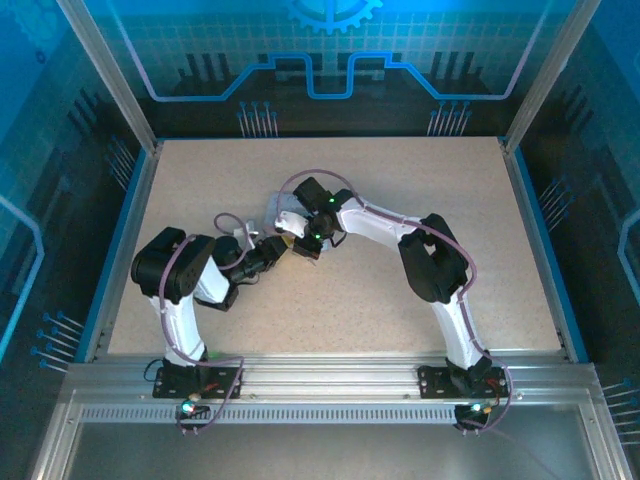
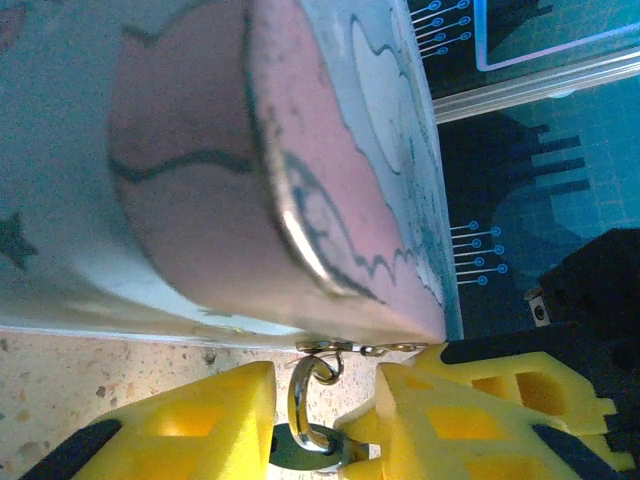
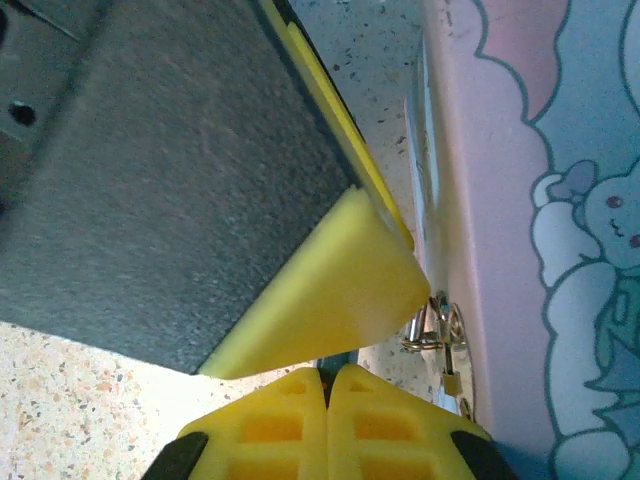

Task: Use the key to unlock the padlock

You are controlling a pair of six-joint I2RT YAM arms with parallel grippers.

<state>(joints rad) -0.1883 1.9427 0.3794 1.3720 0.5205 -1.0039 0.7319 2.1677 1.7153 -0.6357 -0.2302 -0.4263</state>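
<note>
Beige and speckled from above: looking down on the table [image 1: 440, 230] and finding both arms bending inward to its middle, placing the left gripper [image 1: 278, 246] and the right gripper [image 1: 303, 243] just beside each other at the near side of the pale tin [image 1: 283, 212]; not resolving anything smaller at this size. Switching to the left wrist: facing the tin's pink and grey-blue wall close up, standing on the table; spotting the padlock [image 2: 305, 452] low between the yellow fingers [image 2: 200, 425], and following its thin shackle [image 2: 296, 392] up into the small metal hasp [image 2: 350, 347] at the tin's bottom edge; reading the left gripper as closing partway on the padlock's body, leaving the tips apart on either side of the shackle. Switching to the right wrist: seeing the right gripper's yellow fingers pressing flat together, leaving no gap; not being able to tell whether gripping the key or nothing at all; noting one grey-backed yellow finger of the left gripper just beyond, nearly touching the hasp on the cartoon-printed tin at the right.
</note>
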